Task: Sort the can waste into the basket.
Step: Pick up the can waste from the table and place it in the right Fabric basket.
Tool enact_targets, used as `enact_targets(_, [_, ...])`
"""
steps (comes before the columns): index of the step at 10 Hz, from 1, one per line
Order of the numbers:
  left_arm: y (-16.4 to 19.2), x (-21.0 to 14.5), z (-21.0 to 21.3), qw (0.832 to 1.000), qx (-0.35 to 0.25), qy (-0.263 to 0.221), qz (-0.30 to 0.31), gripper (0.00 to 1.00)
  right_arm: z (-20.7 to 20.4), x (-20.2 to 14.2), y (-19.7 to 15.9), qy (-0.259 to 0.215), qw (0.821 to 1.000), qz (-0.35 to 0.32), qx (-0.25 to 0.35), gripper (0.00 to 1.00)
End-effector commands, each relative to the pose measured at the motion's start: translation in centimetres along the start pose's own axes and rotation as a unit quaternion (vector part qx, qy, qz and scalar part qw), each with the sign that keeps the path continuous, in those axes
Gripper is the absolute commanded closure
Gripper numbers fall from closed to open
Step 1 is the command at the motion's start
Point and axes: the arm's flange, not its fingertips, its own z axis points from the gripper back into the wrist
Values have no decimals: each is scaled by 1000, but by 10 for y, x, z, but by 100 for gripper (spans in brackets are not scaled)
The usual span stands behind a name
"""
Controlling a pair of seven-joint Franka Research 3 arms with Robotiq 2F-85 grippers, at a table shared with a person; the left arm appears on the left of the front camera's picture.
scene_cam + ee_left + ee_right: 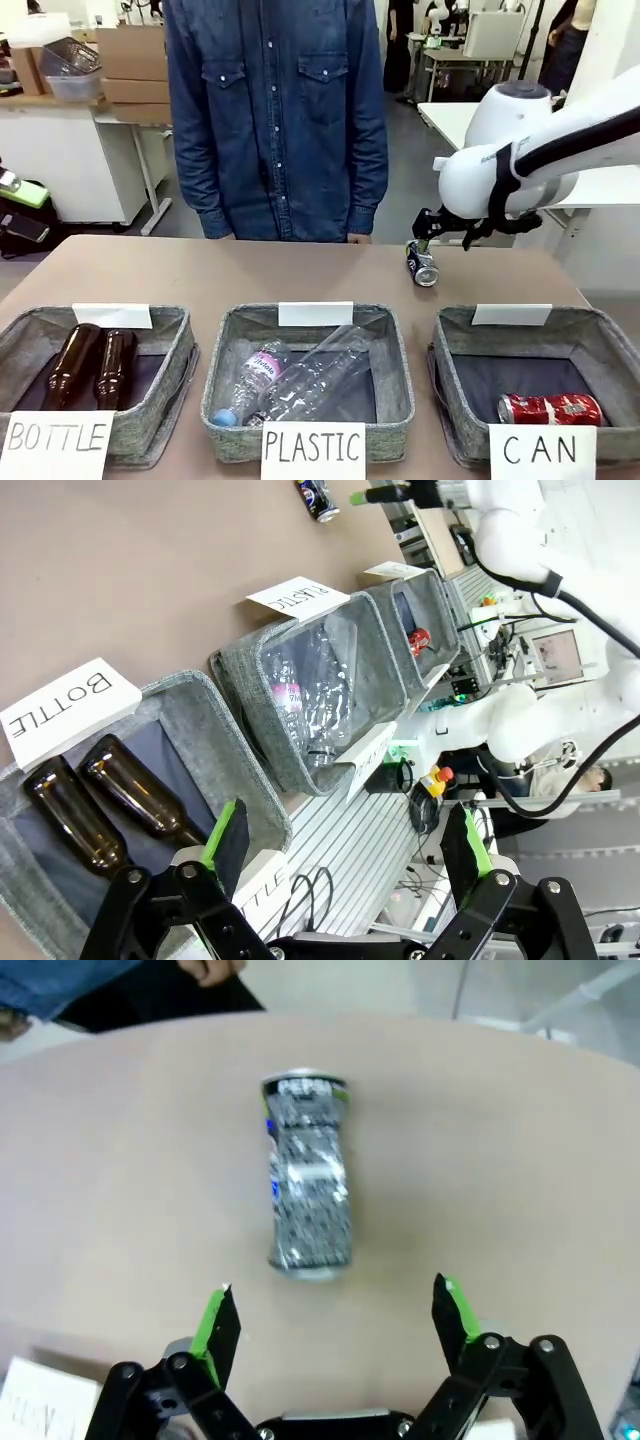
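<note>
**Still one can loose on the table, and a round one at that**

Already the red can (549,408) lies inside the basket (455,375) marked "CAN", at the robot's right. The dark can (309,1174) lies on its side on the bare table (200,275), beyond that basket's far rim and near the person's edge. The right gripper (333,1322) hovers just short of it with its jaws spread wide and nothing between them. The left gripper (345,852) hangs high beside the "BOTTLE" basket (245,795), likewise wide open and empty.

The likely trouble is the can's shape. Lying down, dented and light, it could roll or skid if one green pad meets it first. A pinch near its end might squirt it out sideways. Carried loosely, it could drop short of the basket, or clip the rim card.
</note>
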Motion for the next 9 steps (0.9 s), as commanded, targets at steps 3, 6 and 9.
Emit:
enact_targets(3, [0,0,0,1000,-2,-8,-6,0,-58,38,30,27,999,-15,-27,0])
enact_targets(6, [0,0,0,1000,-2,-8,-6,0,-83,40,30,39,998,-18,-36,0])
enact_targets(9, [0,0,0,1000,-2,-8,-6,0,-87,37,26,53,998,-22,-40,56])
